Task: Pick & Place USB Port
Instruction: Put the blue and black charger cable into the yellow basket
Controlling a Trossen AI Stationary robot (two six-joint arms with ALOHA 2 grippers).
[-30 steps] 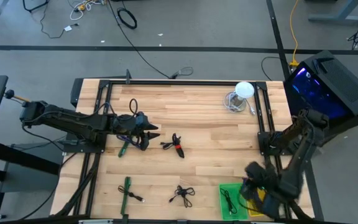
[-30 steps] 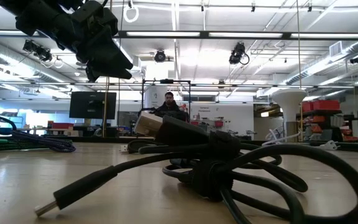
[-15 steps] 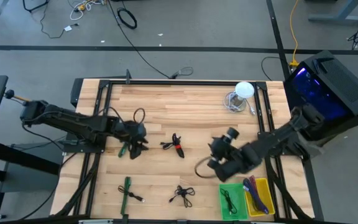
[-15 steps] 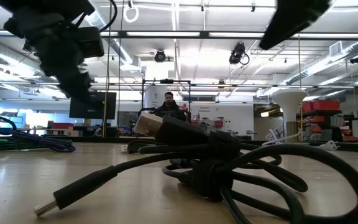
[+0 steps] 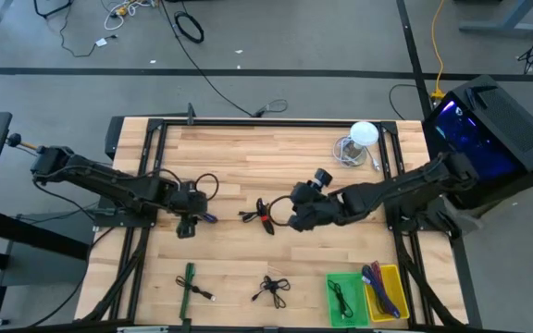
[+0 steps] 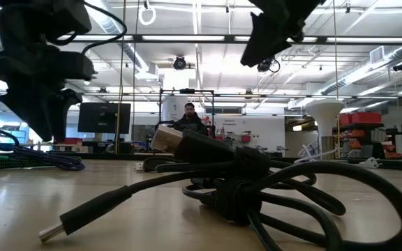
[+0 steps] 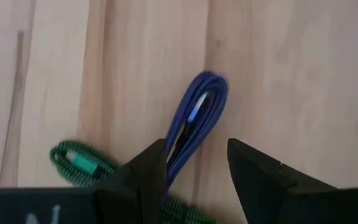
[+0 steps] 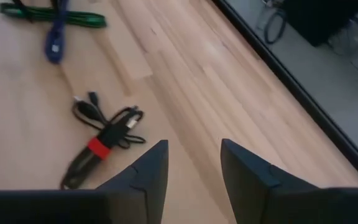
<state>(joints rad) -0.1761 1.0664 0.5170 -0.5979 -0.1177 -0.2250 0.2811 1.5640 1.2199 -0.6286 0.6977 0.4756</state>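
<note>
Left gripper [image 7: 194,165] — fingers parted, straddling purple cable [image 7: 194,121] (frame centre). Right gripper [image 8: 191,165] open, empty — near red-banded cable [image 8: 101,146].

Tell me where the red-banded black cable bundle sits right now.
In the high view, the red-banded cable bundle lies mid-table, just left of the right gripper.

No legible text or labels

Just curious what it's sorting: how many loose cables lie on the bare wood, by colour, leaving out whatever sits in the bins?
Green cables: 2
Black cables: 2, one with a red band
Blue cable: 1
Total: 5
</note>
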